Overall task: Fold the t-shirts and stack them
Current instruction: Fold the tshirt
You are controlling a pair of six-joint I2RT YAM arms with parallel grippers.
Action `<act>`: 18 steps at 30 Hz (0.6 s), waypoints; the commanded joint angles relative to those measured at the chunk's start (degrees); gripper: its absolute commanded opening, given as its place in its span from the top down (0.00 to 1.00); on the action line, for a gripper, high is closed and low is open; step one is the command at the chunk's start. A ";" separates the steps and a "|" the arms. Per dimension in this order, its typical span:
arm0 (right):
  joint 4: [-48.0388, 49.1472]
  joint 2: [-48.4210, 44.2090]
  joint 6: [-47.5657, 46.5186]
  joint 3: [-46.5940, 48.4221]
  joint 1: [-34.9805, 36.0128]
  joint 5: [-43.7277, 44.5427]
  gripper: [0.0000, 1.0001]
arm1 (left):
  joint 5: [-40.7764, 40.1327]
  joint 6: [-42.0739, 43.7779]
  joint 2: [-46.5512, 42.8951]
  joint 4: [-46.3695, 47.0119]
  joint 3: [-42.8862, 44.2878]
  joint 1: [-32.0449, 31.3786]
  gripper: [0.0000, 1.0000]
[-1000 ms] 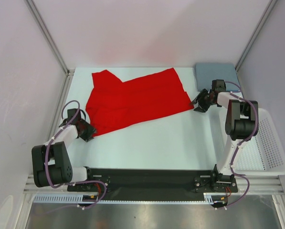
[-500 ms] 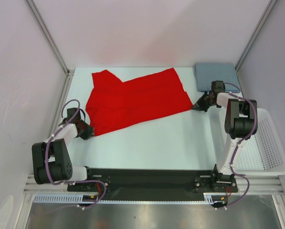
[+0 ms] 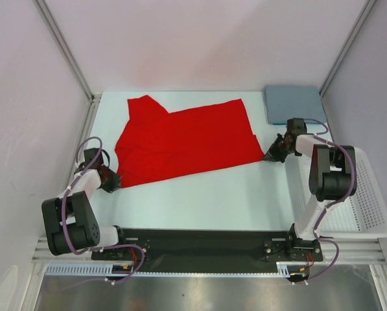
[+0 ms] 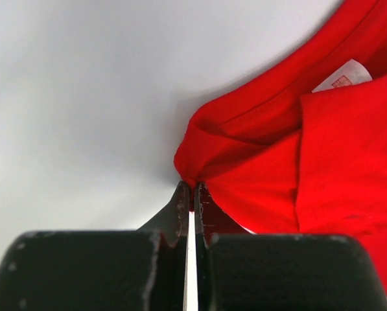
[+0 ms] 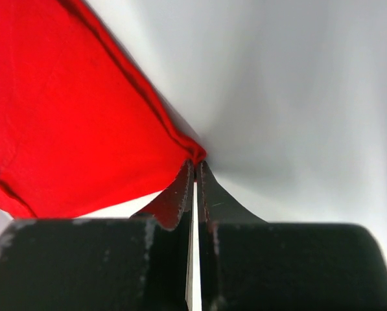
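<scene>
On the table (image 3: 199, 194), far half, 10 to 1 o'clock of centre: one red t-shirt (image 3: 183, 139), lying flat and loosely spread, partly doubled over itself, with a sleeve projecting toward 11 o'clock. A white label (image 4: 349, 74) shows inside the neck opening in the left wrist view.

Left gripper (image 3: 109, 180): at 8 o'clock, low on the table, at the garment's near-left corner. Its fingers are pressed almost together, pinching a bunched fold of red cloth at the tips.

Right gripper (image 3: 271, 154): at 2 o'clock, low on the table, at the garment's near-right corner. Its fingers are likewise drawn nearly closed, nipping the hemmed corner point at the tips.

Grey-blue t-shirt (image 3: 293, 103): one, folded to a neat rectangle, in the far-right corner at 1 o'clock, near the red t-shirt but not touching it, just beyond the right gripper.

White basket (image 3: 368, 207): perforated plastic, at the table's right edge, 4 o'clock, beside the right arm.
</scene>
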 commanded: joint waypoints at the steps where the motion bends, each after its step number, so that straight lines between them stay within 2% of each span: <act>1: -4.16 -5.81 -2.68 -3.89 -0.23 5.62 1.00 | -5.09 2.26 -3.36 -4.03 -1.02 2.02 1.00; 8: -4.77 -14.25 -1.90 -14.33 -0.14 5.01 1.00 | -5.17 4.02 -5.91 -6.05 -2.00 5.45 1.00; 18: -8.11 -30.59 2.59 -26.83 2.40 6.15 1.00 | -6.32 -2.57 -8.37 -9.66 -4.89 7.39 1.00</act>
